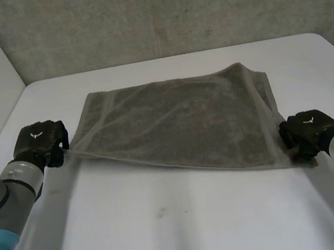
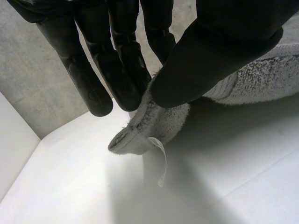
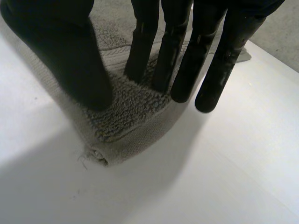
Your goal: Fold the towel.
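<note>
At the left middle of the head view, your left hand (image 1: 42,143) holds the near left corner of the towel (image 1: 180,126). In its wrist view the thumb (image 2: 210,60) presses that corner against the fingers (image 2: 121,70), a firm pinch, with a small white label (image 2: 161,161) dangling from the corner just beyond the fingertips.

The grey towel lies spread across the centre of the white table (image 1: 171,227). Its far edge rests flat, while its near edge appears raised slightly between the hands.

At the right middle, your right hand (image 1: 306,130) holds the near right corner. Its wrist view shows the cloth clamped between thumb and straight fingers, the frayed corner tip poking out past them.

To fold well, lift both corners to the same height and carry them forward together, so the near edge stays taut and lands square on the far edge. The right side of the towel looks a little bunched, so expect to pull gently outward there.

Room is generous: bare table runs in front of the towel and on both sides. Beyond the far edge there is a narrower strip before the concrete wall (image 1: 167,9), so do not overshoot.
</note>
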Robot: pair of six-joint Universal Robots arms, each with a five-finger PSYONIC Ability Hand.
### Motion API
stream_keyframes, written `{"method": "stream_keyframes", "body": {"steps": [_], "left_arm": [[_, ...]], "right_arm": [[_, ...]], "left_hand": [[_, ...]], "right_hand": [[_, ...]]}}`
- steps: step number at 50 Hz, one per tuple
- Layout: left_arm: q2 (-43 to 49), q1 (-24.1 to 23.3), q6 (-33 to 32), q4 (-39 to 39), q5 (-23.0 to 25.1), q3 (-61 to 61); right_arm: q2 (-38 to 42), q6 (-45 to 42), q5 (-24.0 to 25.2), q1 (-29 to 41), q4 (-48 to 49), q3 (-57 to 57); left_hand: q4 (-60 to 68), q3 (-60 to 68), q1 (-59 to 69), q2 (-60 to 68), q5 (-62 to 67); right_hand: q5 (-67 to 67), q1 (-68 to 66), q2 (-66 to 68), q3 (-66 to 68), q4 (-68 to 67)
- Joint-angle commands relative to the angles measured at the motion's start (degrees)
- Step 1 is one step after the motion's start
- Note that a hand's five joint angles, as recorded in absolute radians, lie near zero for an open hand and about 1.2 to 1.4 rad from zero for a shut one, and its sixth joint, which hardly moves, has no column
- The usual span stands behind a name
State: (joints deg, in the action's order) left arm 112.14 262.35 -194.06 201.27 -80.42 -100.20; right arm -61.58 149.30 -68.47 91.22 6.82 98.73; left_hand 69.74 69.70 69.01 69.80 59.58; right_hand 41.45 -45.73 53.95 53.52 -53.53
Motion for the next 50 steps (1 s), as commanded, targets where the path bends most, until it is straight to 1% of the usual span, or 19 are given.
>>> {"method": "stream_keyframes", "body": {"steps": [1,10,15,17,23,25,26,27,28,29,30,31,33,36,39,45,47,49,50], "left_arm": [[-0.08,-0.26,0.00,-0.44,-0.09,-0.17],[-4.83,0.00,-0.26,-8.53,0.00,-1.14],[-10.02,0.62,-0.70,-14.24,0.18,-2.72],[-12.38,0.96,-0.79,-16.95,0.26,-3.77],[-16.17,1.05,-1.05,-20.39,0.18,-5.71],[-18.79,1.32,-2.54,-25.37,0.18,-6.67],[-18.80,1.32,-2.55,-25.40,0.18,-6.67],[-20.37,1.58,-3.94,-28.62,0.18,-7.37],[-20.39,1.58,-3.95,-28.65,0.18,-7.38],[-22.30,2.02,-5.61,-31.96,0.18,-7.99],[-24.15,2.63,-7.19,-34.86,0.18,-8.60],[-24.17,2.64,-7.21,-34.89,0.18,-8.61],[-27.05,3.51,-8.78,-38.05,0.35,-9.48],[-27.68,3.43,-8.96,-38.23,0.35,-9.66],[-27.86,3.16,-9.14,-37.88,0.35,-9.22],[-24.17,2.81,-9.14,-33.22,0.26,-5.97],[-21.88,2.55,-9.23,-30.94,0.18,-4.56],[-16.98,1.85,-8.70,-25.95,0.18,-0.37],[-16.96,1.85,-8.70,-25.93,0.18,-0.35]], "right_arm": [[0.84,-0.41,0.17,0.10,-0.23,-0.73],[-3.64,0.20,0.26,-0.78,-1.90,-0.47],[-6.80,-1.20,1.14,-2.89,-11.30,-0.64],[-7.33,-4.35,2.71,-3.68,-18.22,-1.26],[-7.94,-10.34,3.60,-5.79,-23.43,-1.70],[-9.34,-13.84,3.51,-7.54,-27.37,-1.26],[-9.35,-13.86,3.51,-7.55,-27.39,-1.26],[-10.48,-16.21,3.43,-8.33,-30.52,-0.82],[-11.62,-18.84,3.60,-9.21,-34.38,-0.56],[-11.64,-18.87,3.60,-9.22,-34.42,-0.56],[-12.51,-21.65,3.95,-10.35,-38.16,0.05],[-12.51,-21.68,3.95,-10.36,-38.20,0.06],[-14.35,-27.45,4.48,-12.81,-43.97,1.02],[-15.32,-30.46,4.74,-13.35,-45.49,0.68],[-15.42,-30.12,4.92,-13.35,-45.05,-0.12],[-14.71,-21.33,5.27,-11.07,-39.17,-7.15],[-11.83,-17.22,4.31,-8.27,-35.67,-11.87],[-9.38,-15.46,3.78,-6.16,-34.43,-14.94],[-9.35,-15.44,3.78,-6.14,-34.42,-14.97]], "left_hand": [[10.26,10.30,10.99,10.20,10.42],[10.26,10.30,10.99,10.20,10.42],[10.26,10.30,10.99,10.20,10.42],[10.26,10.30,10.99,10.20,10.42],[10.26,10.30,10.99,10.20,10.42],[10.26,10.30,10.99,10.20,10.42],[10.26,10.30,10.99,10.20,10.42],[10.26,10.30,10.99,10.20,10.42],[10.26,10.30,10.99,10.20,10.42],[10.26,10.30,10.99,10.20,10.42],[10.26,10.30,10.99,10.20,10.42],[10.26,10.30,10.99,10.20,10.42],[10.26,10.30,10.99,10.20,10.42],[10.26,10.30,10.99,10.20,10.42],[10.26,10.30,10.99,10.20,10.42],[10.26,10.30,10.99,10.20,10.42],[10.26,10.30,10.99,10.20,10.42],[10.26,10.30,10.99,10.20,10.42],[10.26,10.30,10.99,10.20,10.42]], "right_hand": [[28.55,-34.27,26.05,26.48,-26.47],[28.55,-34.27,26.05,26.48,-26.47],[28.55,-34.27,26.05,26.48,-26.47],[28.55,-34.27,26.05,26.48,-26.47],[28.55,-34.27,26.05,26.48,-26.47],[28.55,-34.27,26.05,26.48,-26.47],[28.55,-34.27,26.05,26.48,-26.47],[28.55,-34.27,26.05,26.48,-26.47],[28.55,-34.27,26.05,26.48,-26.47],[28.55,-34.27,26.05,26.48,-26.47],[28.55,-34.27,26.05,26.48,-26.47],[28.55,-34.27,26.05,26.48,-26.47],[28.55,-34.27,26.05,26.48,-26.47],[28.55,-34.27,26.05,26.48,-26.47],[28.55,-34.27,26.05,26.48,-26.47],[28.55,-34.27,26.05,26.48,-26.47],[28.55,-34.27,26.05,26.48,-26.47],[28.55,-34.27,26.05,26.48,-26.47],[28.55,-34.27,26.05,26.48,-26.47]]}}
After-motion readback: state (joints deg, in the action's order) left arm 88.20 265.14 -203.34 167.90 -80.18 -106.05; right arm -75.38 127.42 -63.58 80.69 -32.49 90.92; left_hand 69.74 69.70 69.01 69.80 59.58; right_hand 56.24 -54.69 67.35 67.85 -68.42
